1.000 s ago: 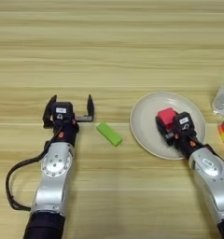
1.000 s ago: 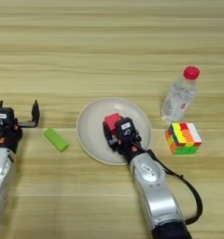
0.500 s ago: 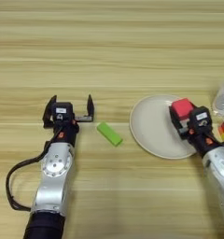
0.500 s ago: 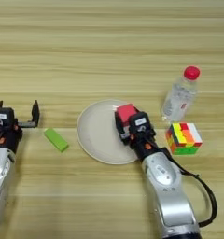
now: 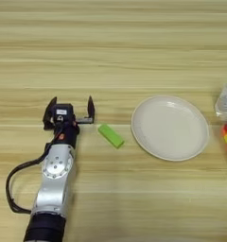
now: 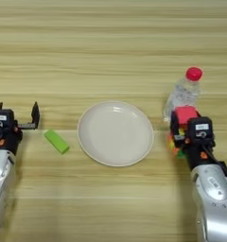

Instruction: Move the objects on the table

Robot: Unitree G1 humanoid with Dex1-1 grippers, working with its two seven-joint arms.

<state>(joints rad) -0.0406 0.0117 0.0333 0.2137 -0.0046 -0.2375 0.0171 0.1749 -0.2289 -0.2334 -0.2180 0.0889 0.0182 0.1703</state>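
My right gripper is shut on the small red block and holds it just right of the white plate, in front of the bottle. The multicoloured cube lies directly under the gripper and is mostly hidden; only its edge shows, in several colours. The flat bright-green block lies on the wooden table between the plate and my left gripper. That gripper rests open on the table to the block's left, holding nothing.
A clear plastic bottle with a red cap stands upright just behind the right gripper and the cube. The plate has nothing on it. Bare wood stretches across the far half of the table.
The right gripper has carried the red block off the plate and to the right, over the cube beside the bottle. The left arm and the green block have not moved.
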